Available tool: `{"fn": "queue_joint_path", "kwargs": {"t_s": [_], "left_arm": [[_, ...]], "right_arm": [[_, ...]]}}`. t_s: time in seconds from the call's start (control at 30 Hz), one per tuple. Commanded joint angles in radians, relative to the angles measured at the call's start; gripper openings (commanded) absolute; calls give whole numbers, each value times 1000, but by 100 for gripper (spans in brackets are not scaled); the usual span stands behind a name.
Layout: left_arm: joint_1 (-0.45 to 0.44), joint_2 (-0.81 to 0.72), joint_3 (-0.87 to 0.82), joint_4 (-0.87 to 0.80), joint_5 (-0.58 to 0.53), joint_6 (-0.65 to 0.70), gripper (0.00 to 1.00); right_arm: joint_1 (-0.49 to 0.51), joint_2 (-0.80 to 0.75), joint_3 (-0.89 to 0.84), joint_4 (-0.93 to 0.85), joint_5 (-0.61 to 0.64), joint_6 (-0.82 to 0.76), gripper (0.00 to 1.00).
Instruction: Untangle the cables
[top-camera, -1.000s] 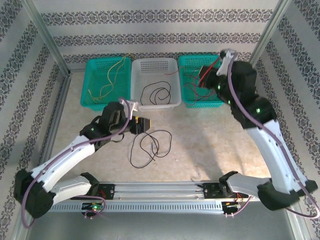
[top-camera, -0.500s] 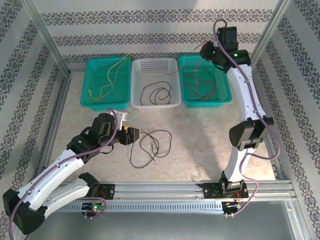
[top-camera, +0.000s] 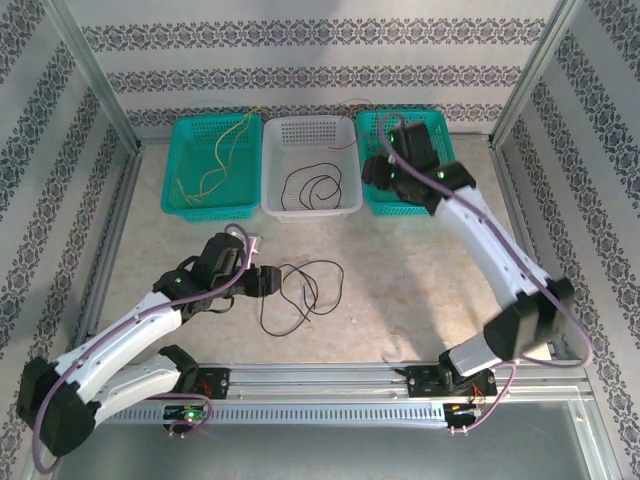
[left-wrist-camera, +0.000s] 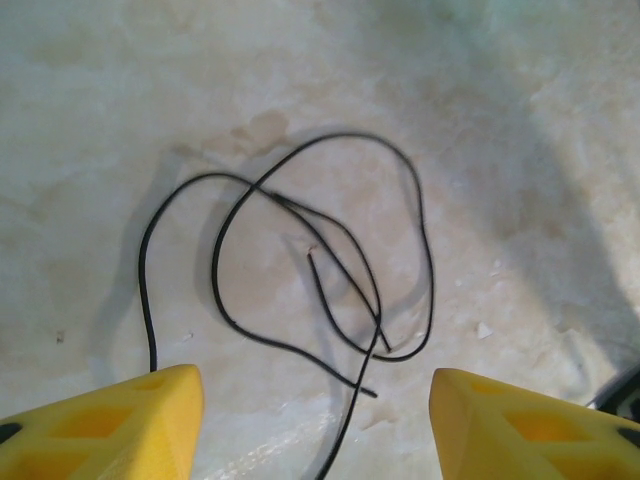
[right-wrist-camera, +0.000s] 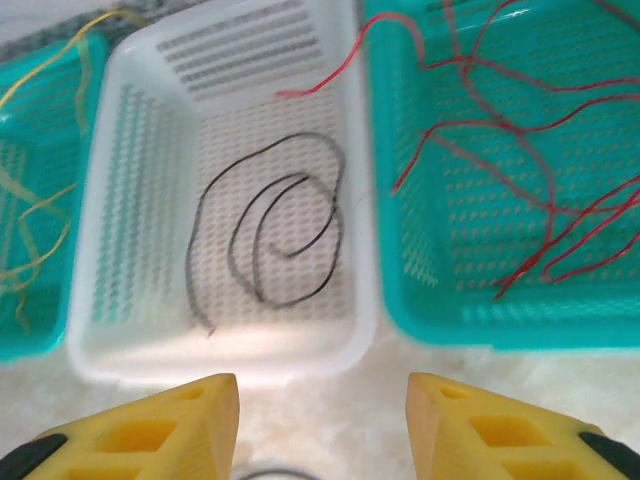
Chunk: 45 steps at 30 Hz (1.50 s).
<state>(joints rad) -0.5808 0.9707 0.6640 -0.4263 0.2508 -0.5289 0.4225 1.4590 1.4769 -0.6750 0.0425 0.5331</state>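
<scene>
Sorting looked mostly done. Yellow cables (top-camera: 215, 165) lay in the left teal basket (top-camera: 200, 213) and red cables (right-wrist-camera: 520, 150) in the right teal basket (right-wrist-camera: 600, 335). 1 coiled black cable (right-wrist-camera: 270, 230) sat in the white basket (right-wrist-camera: 100, 220), and 1 red strand (right-wrist-camera: 320, 80) hung over the rim into that white basket. The loose black cable (left-wrist-camera: 345, 250) lay in overlapping loops on the table (left-wrist-camera: 520, 120), btwn the 2 arms and well apart from the baskets.

The left gripper (left-wrist-camera: 315, 425) hovered low over the near edge of those loops, jaws wide apart, nothing held. 1 strand ran toward the gap. The right gripper (right-wrist-camera: 320, 430) hung above the white basket's front rim, jaws apart and empty.

Step in hand, as I judged it: the left arm's pickup of the loose black cable, probably the last piece. The next move called for going down to the tabletop, since the wire was very thin. Then it needed to close on 1 strand, not a crossing, and carry it to the white basket w/o dragging the loops tight.
</scene>
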Motion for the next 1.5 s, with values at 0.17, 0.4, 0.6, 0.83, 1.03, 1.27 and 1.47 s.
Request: {"fn": "queue_joint_path", "kwargs": {"t_s": [0.17, 0.4, 0.6, 0.83, 1.03, 1.27, 1.47], "left_arm": [[-4, 74, 7, 50, 20, -55, 59], [-53, 163, 54, -48, -113, 3, 55], [-54, 186, 38, -89, -246, -52, 51], [-56, 235, 15, -169, -272, -100, 39], [-61, 292, -15, -155, -242, -115, 38], [-74, 391, -14, -92, -192, -117, 38], [-74, 412, -17, -67, -205, -115, 34]], "right_arm": [[258, -261, -446, 166, 158, 121, 49], [454, -286, -675, 303, 146, 262, 49], [534, -150, -737, 455, 91, 392, 46], [551, -32, -682, 447, 85, 417, 44], [552, 32, -653, 459, 67, 418, 43], [551, 107, -612, 460, 55, 408, 42], [549, 202, -554, 433, 43, 396, 39]]}}
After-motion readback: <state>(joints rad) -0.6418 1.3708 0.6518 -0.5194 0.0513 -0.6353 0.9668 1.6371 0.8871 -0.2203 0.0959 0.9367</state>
